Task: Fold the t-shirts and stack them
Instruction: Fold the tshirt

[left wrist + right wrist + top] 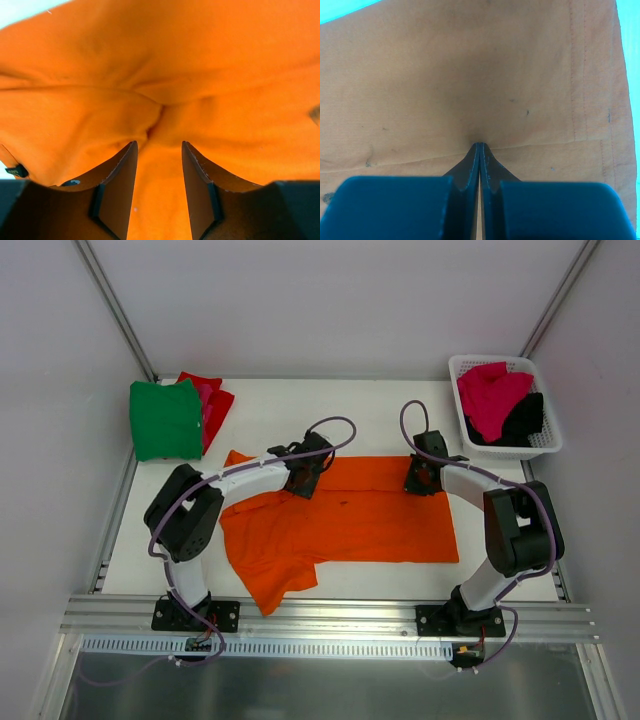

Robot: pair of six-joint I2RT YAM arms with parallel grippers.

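Closest in, the left gripper point(159, 143) stands with its jaws partly apart and nothing between them; the orange cloth lies below the fingertips. Beside it, the right gripper point(480, 146) is closed tight, pinching a crease of the same orange t-shirt point(350, 520), which lies spread across the middle of the table point(300, 410). Far left, a folded green t-shirt point(165, 420) overlaps a red t-shirt point(218, 400). Far right, a white basket point(455, 365) holds a magenta-pink t-shirt point(492, 395) and a black t-shirt point(525, 420).

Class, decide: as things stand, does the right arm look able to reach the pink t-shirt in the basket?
Probably not yet: the right hand is shut on the orange t-shirt. The basket stands close, nothing between, once it lets go.
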